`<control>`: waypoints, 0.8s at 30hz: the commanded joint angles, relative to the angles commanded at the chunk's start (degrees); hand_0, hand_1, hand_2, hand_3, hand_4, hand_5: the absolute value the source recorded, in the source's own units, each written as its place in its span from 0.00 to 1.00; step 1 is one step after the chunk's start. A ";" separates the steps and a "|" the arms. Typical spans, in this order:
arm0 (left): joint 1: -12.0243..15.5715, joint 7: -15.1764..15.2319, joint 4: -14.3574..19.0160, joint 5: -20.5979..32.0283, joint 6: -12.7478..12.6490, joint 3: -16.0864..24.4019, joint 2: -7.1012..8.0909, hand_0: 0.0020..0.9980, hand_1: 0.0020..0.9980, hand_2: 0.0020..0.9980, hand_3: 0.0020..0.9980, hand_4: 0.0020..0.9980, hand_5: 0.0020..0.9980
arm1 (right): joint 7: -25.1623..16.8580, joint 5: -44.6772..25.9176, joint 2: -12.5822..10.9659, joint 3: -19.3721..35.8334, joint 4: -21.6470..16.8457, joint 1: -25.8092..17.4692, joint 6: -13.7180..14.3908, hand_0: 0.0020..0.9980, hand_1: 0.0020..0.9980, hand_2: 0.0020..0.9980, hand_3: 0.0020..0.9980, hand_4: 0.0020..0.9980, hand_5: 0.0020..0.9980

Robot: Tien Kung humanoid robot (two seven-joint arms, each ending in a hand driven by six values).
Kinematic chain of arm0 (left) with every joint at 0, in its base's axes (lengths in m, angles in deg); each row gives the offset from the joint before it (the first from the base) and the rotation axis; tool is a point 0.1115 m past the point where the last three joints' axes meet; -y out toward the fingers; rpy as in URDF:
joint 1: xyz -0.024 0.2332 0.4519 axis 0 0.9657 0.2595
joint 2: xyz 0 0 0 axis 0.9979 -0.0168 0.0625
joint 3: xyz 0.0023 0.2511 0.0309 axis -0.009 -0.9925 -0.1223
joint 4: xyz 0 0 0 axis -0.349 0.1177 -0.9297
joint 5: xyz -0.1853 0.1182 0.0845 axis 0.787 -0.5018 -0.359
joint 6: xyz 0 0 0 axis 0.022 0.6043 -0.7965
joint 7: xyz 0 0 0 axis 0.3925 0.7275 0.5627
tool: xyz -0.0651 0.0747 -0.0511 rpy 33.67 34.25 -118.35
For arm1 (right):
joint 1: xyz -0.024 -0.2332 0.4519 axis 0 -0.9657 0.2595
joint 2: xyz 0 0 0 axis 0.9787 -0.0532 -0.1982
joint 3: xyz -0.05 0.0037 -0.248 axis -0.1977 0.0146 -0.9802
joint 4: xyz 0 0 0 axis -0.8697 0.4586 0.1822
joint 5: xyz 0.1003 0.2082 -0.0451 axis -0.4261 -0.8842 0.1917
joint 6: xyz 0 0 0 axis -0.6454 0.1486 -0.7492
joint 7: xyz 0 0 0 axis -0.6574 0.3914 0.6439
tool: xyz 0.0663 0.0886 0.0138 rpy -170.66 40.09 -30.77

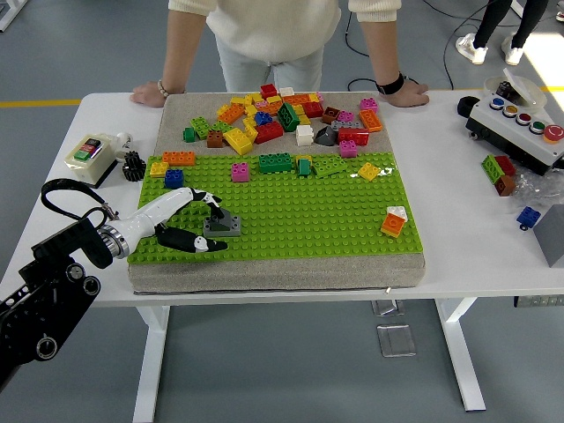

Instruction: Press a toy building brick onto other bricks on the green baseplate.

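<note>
The green baseplate lies on a grey mat in the middle of the table. A small grey brick sits on the plate's left part. My left hand, white with black fingertips, reaches in from the left. Its fingers curl over the brick's left end and the thumb lies along its near side. An orange and white brick stands on the plate's right side. A green brick, a pink brick and a blue brick stand along the far edge.
Several loose bricks are piled on the mat beyond the plate. A person stands at the far side with both hands resting on the table's edge. A control box sits left, a button box and loose bricks right.
</note>
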 joint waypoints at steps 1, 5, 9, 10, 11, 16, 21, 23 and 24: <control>-0.05 0.00 -0.01 0.03 -0.04 -0.03 -0.03 0.98 0.88 0.85 0.58 1.00 0.36 | 0.00 -0.01 0.01 0.01 0.00 0.01 0.02 0.76 0.69 0.73 0.68 0.97 0.49; -0.13 0.08 0.10 0.19 -0.03 0.00 -0.01 0.98 0.88 0.85 0.58 1.00 0.36 | 0.01 -0.03 0.07 -0.04 0.00 -0.04 0.02 0.76 0.69 0.73 0.68 0.97 0.49; -0.18 0.14 0.48 0.42 0.12 0.09 0.13 0.98 0.88 0.85 0.58 1.00 0.36 | 0.02 0.00 0.11 -0.04 0.00 -0.11 0.00 0.76 0.69 0.73 0.68 0.97 0.49; -0.19 0.18 0.73 0.55 0.22 0.14 0.17 0.98 0.88 0.85 0.58 1.00 0.36 | 0.02 0.02 0.12 -0.03 0.00 -0.12 0.01 0.76 0.69 0.73 0.68 0.97 0.49; -0.20 0.19 0.81 0.59 0.26 0.16 0.19 0.98 0.88 0.85 0.58 1.00 0.36 | 0.02 0.02 0.13 -0.03 0.00 -0.13 0.01 0.76 0.69 0.73 0.68 0.97 0.49; -0.10 0.28 1.41 0.96 0.45 0.42 0.37 0.98 0.88 0.85 0.58 1.00 0.36 | 0.01 0.05 0.13 0.00 0.00 -0.08 0.05 0.76 0.69 0.73 0.68 0.96 0.49; -0.06 0.40 2.16 1.77 0.77 0.97 0.57 0.98 0.88 0.85 0.58 1.00 0.36 | 0.06 0.06 0.10 0.11 0.00 -0.12 0.00 0.76 0.69 0.73 0.68 0.96 0.49; -0.03 0.40 2.40 1.83 0.83 1.15 0.62 0.98 0.88 0.85 0.58 1.00 0.36 | 0.06 0.07 0.07 0.14 0.00 -0.12 -0.02 0.76 0.69 0.73 0.68 0.96 0.49; 0.00 0.40 2.51 1.75 0.82 1.29 0.67 0.98 0.88 0.85 0.58 1.00 0.36 | 0.06 0.11 0.06 0.19 0.00 -0.11 -0.02 0.76 0.69 0.73 0.68 0.96 0.49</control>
